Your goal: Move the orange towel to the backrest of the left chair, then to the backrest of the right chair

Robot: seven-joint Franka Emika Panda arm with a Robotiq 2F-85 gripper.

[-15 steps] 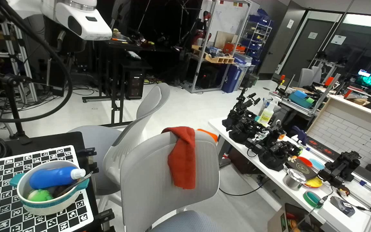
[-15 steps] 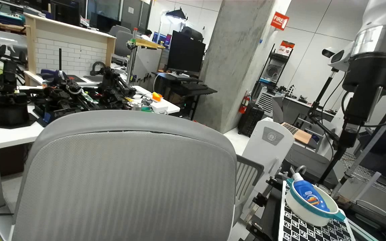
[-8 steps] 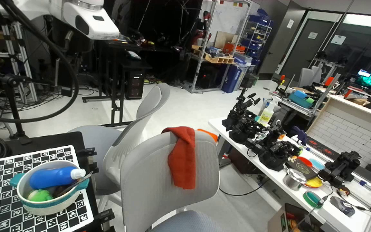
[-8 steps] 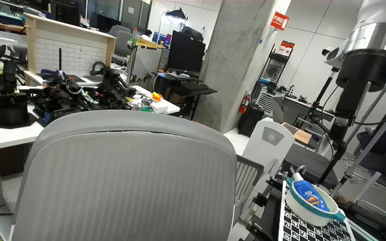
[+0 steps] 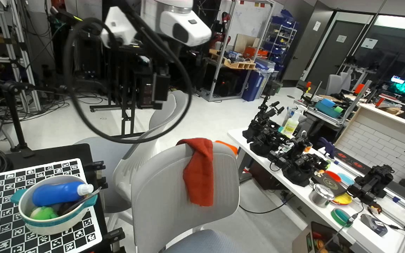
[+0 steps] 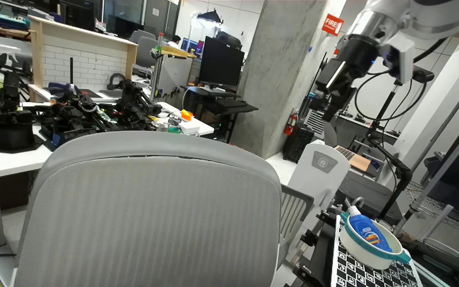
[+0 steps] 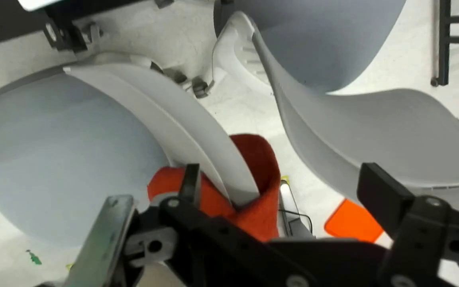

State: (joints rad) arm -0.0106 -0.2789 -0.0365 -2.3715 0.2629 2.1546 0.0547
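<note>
Orange towel (image 5: 199, 175) draped over the top edge of the backrest of the right chair (image 5: 158, 200), off to one side of its middle; a long fold hangs down the seat-facing side, and the wrist view shows cloth on the other face too, so it straddles the edge. Claw (image 7: 281, 177) stands wide, fingers (image 7: 385, 195) well apart; towel and claw are not touching, though one finger hides part of the cloth in the wrist view. Wrist view looks down on both chairs: backrests of the right chair and the left chair (image 5: 135, 170) near each other, floor (image 7: 245, 115) visible between them. White arm (image 5: 185, 28) reaches in from above in both exterior views; a black cable (image 5: 128, 141) loops beside it and, in an exterior view, crosses in front of the left chair. Flat orange piece (image 7: 353, 223) beyond the right chair; what it rests on, cannot tell. Broad grey backrest (image 6: 153, 223) fills the foreground in an exterior view, concrete pillar (image 6: 281, 79) and red fire sign (image 6: 332, 24) behind; which chair the backrest belongs to, cannot tell. Black desk (image 5: 58, 154): checkered board (image 5: 2, 211), and on it a white pot (image 5: 47, 228) with teal handles (image 5: 19, 196); blue bottle (image 5: 56, 193) lies tilted in the pot, green item (image 5: 43, 213) beside it, kind not clear. White desk (image 5: 237, 136), across the chairs from the black one: several black robot arms (image 5: 264, 142), a spray bottle (image 5: 291, 124), a steel pot (image 5: 321, 195).
</note>
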